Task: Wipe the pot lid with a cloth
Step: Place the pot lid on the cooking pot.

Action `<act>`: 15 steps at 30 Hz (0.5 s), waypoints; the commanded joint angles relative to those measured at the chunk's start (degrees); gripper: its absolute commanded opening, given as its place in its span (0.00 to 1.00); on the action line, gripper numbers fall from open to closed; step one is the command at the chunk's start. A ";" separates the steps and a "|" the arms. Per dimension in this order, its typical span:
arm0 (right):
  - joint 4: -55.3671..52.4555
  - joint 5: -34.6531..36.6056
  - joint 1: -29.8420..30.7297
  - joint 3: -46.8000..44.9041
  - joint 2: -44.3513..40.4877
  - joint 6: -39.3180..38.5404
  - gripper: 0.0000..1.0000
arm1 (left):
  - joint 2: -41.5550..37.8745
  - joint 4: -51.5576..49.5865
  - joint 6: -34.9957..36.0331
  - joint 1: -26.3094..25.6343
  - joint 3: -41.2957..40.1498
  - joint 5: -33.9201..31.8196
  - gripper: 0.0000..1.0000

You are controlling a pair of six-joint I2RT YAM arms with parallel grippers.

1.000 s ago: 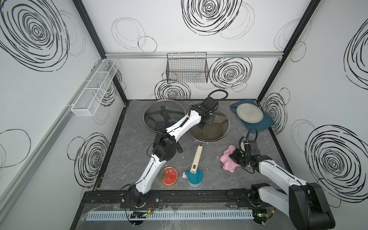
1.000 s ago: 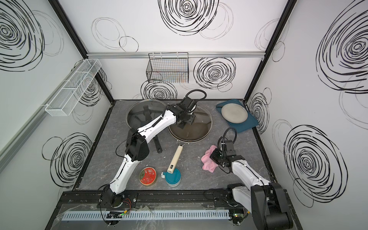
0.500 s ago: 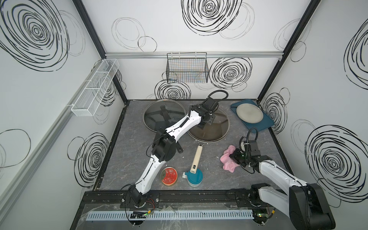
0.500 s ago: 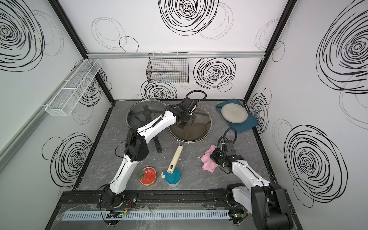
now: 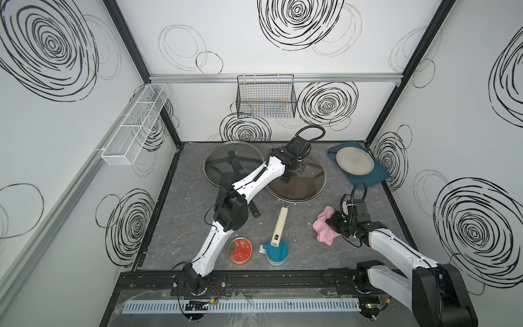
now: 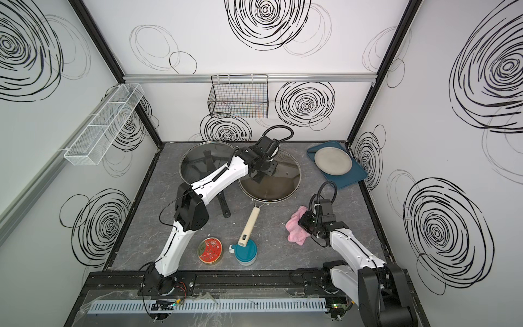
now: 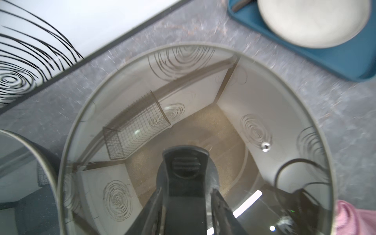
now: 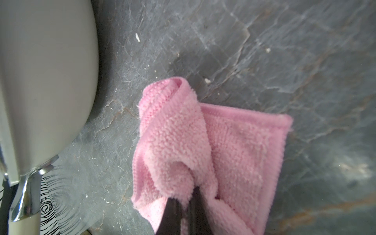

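So, lids: you have two, both round clear glass with a metal rim. The lid (image 5: 305,186) (image 6: 277,184) (image 7: 223,91) lies nearer the tray, and the other lid (image 5: 223,170) (image 6: 195,167) lies just beside it.
Pan handles: two, one cream handle (image 5: 280,223) jutting from under the lid, one black handle (image 5: 253,211) from under the other lid.
Left pincer (image 5: 285,177) (image 7: 187,190): its two dark fingers stand either side of the lid's black grip (image 7: 185,168); you cannot tell whether they press it.
Right pincer (image 5: 331,225) (image 8: 183,201): clamped tight on a bunched fold of the cloth.
Cloth (image 5: 322,229) (image 6: 295,229) (image 8: 183,142): one, pink, fuzzy, with a stitched hem. It is crumpled on the tabletop (image 5: 192,198) at your front right, near the lid's rim but apart from it.
Plate (image 5: 353,161): one, round, pale grey, matte, on one blue round-cornered tray (image 5: 376,178) in the back right corner.
Tin (image 5: 240,250): one, round, red patterned top, near the front edge.
Cup (image 5: 277,252): one, teal-capped, just beside the tin, under the cream handle's end.
Baskets: two, a white mesh trough (image 5: 135,124) on the left wall and a black wire box (image 5: 266,99) on the back wall.
Tabletop: grey, marbled, flecked with white crumbs.
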 commanded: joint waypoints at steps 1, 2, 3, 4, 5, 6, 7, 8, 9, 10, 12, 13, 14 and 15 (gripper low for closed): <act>-1.27 -0.08 0.53 -0.82 -0.90 0.98 0.00 | -3.77 2.14 -0.61 -0.11 0.33 -0.20 0.46; -1.23 -0.05 0.52 -0.79 -0.83 1.00 0.00 | -3.81 2.34 -0.82 -0.03 0.28 0.13 0.46; -1.23 -0.09 0.50 -0.79 -0.88 1.03 0.00 | -3.97 2.41 -0.92 0.19 0.27 0.30 0.47; -1.24 -0.04 0.61 -0.79 -0.74 1.04 0.00 | -3.99 2.49 -0.98 0.16 0.26 0.35 0.47; -1.23 -0.01 0.62 -0.77 -0.77 1.07 0.00 | -4.13 2.57 -0.94 0.18 0.28 0.24 0.47; -1.17 0.04 0.61 -0.78 -0.77 1.06 0.00 | -4.13 2.62 -0.98 0.17 0.29 0.35 0.47; -1.21 0.01 0.65 -0.74 -0.71 1.08 0.00 | -4.08 2.67 -0.95 0.17 0.28 0.44 0.47; -1.15 0.00 0.70 -0.79 -0.66 1.07 0.00 | -4.02 2.65 -0.93 0.25 0.24 0.76 0.46; -1.14 -0.01 0.66 -0.76 -0.67 1.04 0.00 | -3.99 2.58 -0.93 0.26 0.25 1.03 0.46; -1.10 -0.01 0.68 -0.71 -0.63 1.11 0.00 | -3.82 2.42 -0.95 0.28 0.20 1.06 0.46; -1.05 -0.01 0.66 -0.63 -0.51 1.08 0.00 | -3.64 2.23 -1.04 0.25 -0.24 1.31 0.46; -1.10 -0.02 0.71 -0.68 -0.50 1.07 0.00 | -3.65 2.27 -1.15 0.30 -0.73 1.45 0.46; -1.06 -0.08 0.72 -0.73 -0.50 1.07 0.00 | -3.81 2.42 -1.32 0.25 -1.29 1.77 0.46; -1.13 -0.01 0.73 -0.78 -0.52 1.04 0.00 | -4.03 2.62 -1.35 0.28 -1.85 1.99 0.46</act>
